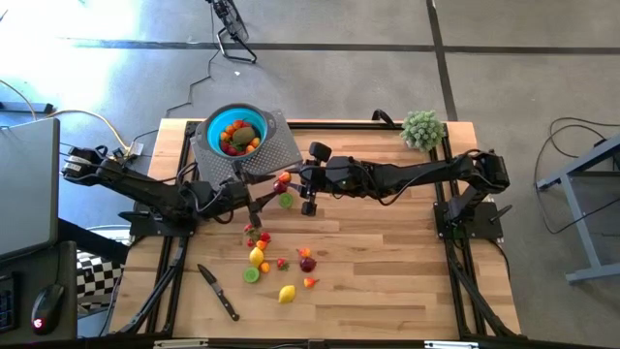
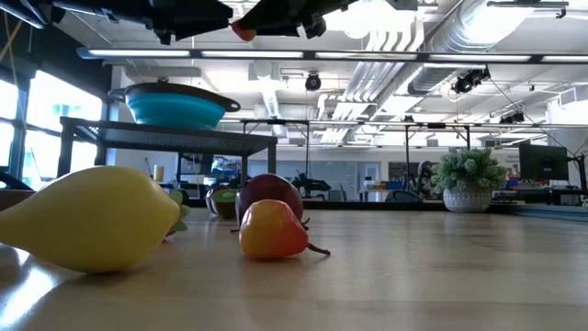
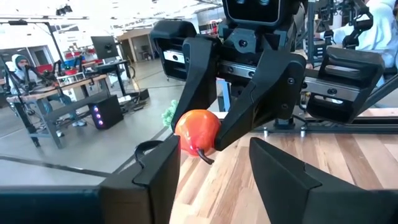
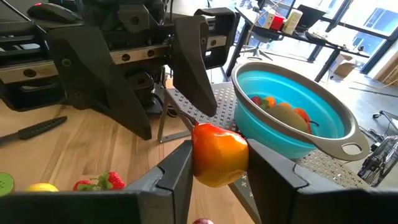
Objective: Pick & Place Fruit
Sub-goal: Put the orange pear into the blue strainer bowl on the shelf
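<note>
Up above the table's middle, toward its far edge, the right gripper (image 4: 214,171) pinches a red-orange fruit (image 4: 219,154) between its fingers. The left gripper (image 3: 211,162) faces it, jaws parted around nothing, just beside that fruit. Near the far left corner sits the bowl (image 1: 209,136) on a perforated stand (image 1: 274,145), with several fruits inside. Loose fruits (image 1: 279,265) lie scattered toward the near edge, a knife (image 1: 219,292) at their left.
</note>
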`<state>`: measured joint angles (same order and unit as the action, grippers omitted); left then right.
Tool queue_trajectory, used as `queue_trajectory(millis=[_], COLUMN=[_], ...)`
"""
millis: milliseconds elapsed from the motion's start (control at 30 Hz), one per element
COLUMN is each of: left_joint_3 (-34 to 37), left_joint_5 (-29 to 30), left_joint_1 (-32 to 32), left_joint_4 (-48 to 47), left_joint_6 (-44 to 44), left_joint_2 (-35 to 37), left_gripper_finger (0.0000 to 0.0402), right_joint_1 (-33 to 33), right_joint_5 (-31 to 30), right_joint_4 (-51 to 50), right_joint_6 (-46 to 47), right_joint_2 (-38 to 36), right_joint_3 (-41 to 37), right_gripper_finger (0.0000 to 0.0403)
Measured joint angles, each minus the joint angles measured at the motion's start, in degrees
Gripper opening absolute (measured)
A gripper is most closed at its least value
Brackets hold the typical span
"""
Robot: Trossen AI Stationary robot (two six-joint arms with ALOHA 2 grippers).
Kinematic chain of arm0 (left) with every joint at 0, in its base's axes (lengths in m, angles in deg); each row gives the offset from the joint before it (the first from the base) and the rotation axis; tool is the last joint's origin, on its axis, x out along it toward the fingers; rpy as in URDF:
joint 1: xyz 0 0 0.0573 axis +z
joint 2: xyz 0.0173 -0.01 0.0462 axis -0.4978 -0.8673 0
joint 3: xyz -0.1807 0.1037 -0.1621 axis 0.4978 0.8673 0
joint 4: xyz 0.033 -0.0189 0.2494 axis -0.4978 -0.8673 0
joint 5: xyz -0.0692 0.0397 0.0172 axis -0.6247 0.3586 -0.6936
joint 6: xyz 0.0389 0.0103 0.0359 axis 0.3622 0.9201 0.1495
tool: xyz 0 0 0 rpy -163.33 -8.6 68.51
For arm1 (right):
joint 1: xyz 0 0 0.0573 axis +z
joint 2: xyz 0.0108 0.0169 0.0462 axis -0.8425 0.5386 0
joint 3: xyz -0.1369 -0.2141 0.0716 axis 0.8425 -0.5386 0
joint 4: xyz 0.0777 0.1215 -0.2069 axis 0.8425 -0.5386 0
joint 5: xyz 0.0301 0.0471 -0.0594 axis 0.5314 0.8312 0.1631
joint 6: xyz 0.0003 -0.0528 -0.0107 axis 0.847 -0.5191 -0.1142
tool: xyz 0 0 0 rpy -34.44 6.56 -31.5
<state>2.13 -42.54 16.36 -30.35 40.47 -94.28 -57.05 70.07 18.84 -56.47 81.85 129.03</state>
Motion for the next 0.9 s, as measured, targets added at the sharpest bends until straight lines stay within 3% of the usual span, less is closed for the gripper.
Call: queue_trajectory(millis=[500,900], left_joint_3=[0.0,0.0], left_joint_5=[0.63,1.18], left_joint_1=[0.04,0.02], left_joint_4=[0.04,-0.01], left_joint_6=[-0.02,-0.2], left_joint_2=[0.0,0.0], left_gripper_finger=[0.0013,0.0002], right_joint_1=[0.02,0.02], right_joint_5=[0.18,-0.01], right_joint_4=[-0.21,-0.04], right_joint_6=[-0.01,-0.26], right_joint_2=[-0.02,-0.04], right_joint_3=[0.0,0.0], right_gripper_finger=[0.0127,0.0131])
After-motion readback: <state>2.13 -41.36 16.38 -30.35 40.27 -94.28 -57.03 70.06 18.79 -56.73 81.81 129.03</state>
